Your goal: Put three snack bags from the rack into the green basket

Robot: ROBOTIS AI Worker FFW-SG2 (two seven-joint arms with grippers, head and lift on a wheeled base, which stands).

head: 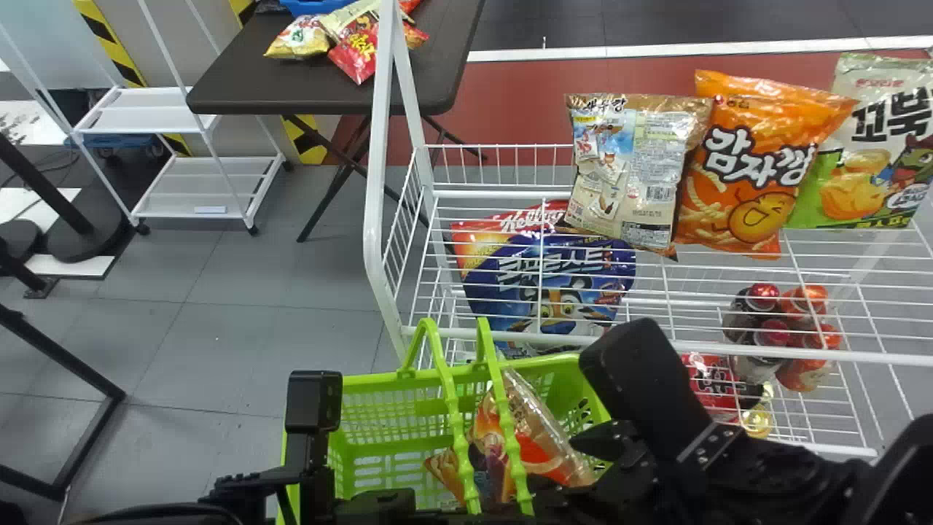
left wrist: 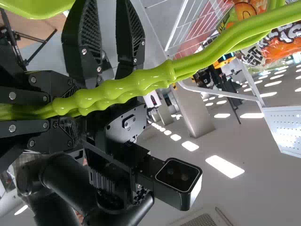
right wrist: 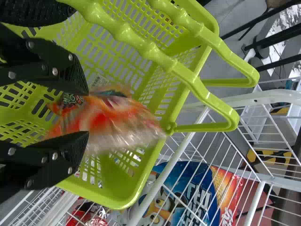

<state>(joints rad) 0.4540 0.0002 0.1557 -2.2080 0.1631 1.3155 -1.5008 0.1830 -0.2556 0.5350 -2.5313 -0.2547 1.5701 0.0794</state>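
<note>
In the head view my right gripper [head: 557, 463] is over the green basket [head: 357, 379], beside an orange-red snack bag [head: 536, 456] with a shiny edge. The right wrist view shows my right gripper [right wrist: 88, 112] open, the blurred orange bag [right wrist: 122, 120] between and beyond its tips, inside the basket [right wrist: 117, 200]. My left gripper [head: 379, 503] is low at the basket's near side; in the left wrist view this gripper [left wrist: 70, 107] is shut on the green handles [left wrist: 136, 84]. On the rack stand a beige bag [head: 619, 168], an orange bag [head: 751, 168] and a green-beige bag [head: 871, 153].
The white wire rack [head: 510, 335] borders the basket's far side, its post [head: 375, 182] rising at the left. Lower down lie a blue cereal bag [head: 547, 277] and bottles [head: 783, 328]. A dark table [head: 240, 80] with snack bags stands behind, beside a white shelf cart [head: 204, 186].
</note>
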